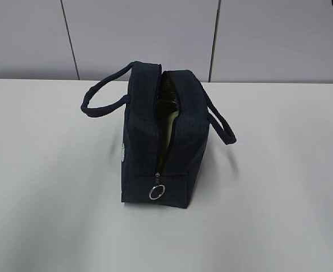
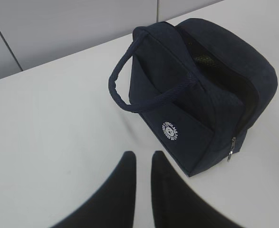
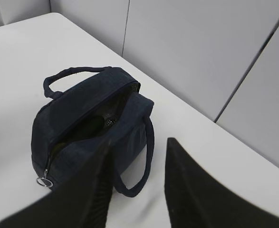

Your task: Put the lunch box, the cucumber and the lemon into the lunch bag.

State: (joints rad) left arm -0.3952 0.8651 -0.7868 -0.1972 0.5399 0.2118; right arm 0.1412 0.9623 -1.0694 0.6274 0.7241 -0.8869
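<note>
Two empty tools, left (image 2: 143, 164) narrowly parted, right (image 3: 139, 156) wide, appear only in wrist views above the lunch bag (image 1: 146, 141).

The lunch bag (image 1: 160, 136) is dark navy all over, handles included, with a pale yellowish-green lining showing through its open top. A small white round logo (image 2: 169, 130) marks its left side, and a silver ring pull (image 1: 156, 192) hangs at the near end. The table (image 1: 41, 198) is plain white; the wall (image 1: 143, 34) behind is light grey.
</note>
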